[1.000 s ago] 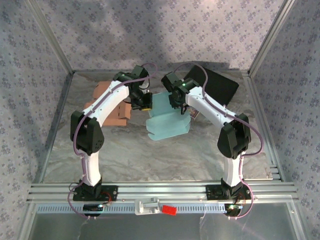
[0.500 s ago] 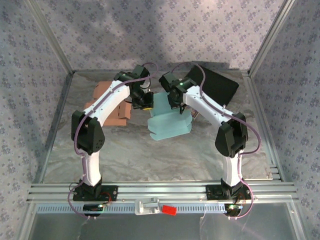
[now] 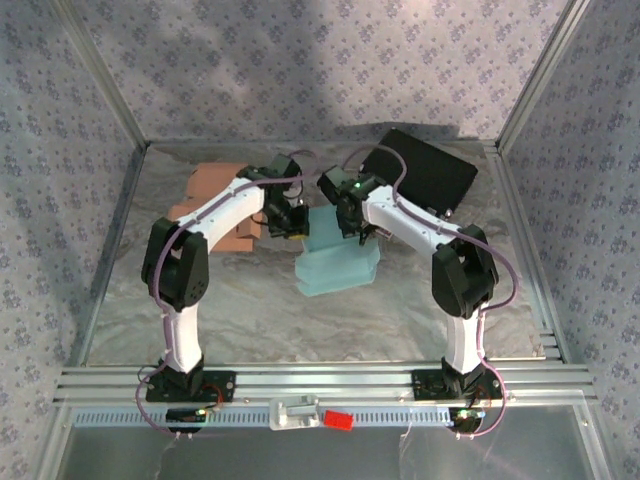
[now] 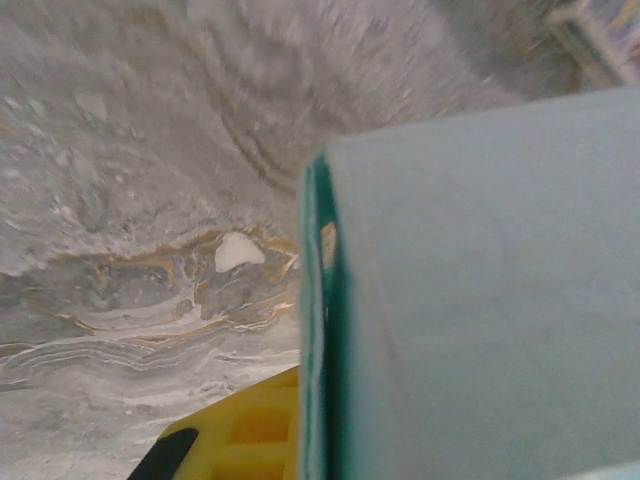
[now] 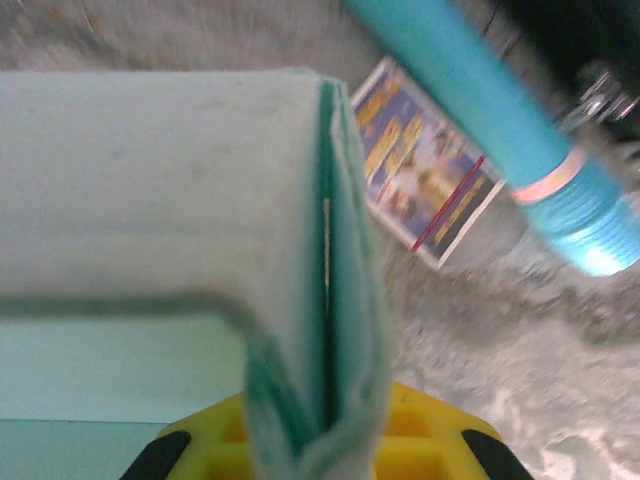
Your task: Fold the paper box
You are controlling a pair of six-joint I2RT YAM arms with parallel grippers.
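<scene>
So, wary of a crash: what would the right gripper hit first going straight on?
The right gripper is shut on the paper box fold, so that first; beyond it, probably the table by the printed card, though depth is unclear.

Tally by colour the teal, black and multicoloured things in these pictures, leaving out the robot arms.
Teal: 2 (paper box, tube)
Black: 1 (flat panel)
Multicoloured: 1 (printed card)
Total: 4
</scene>
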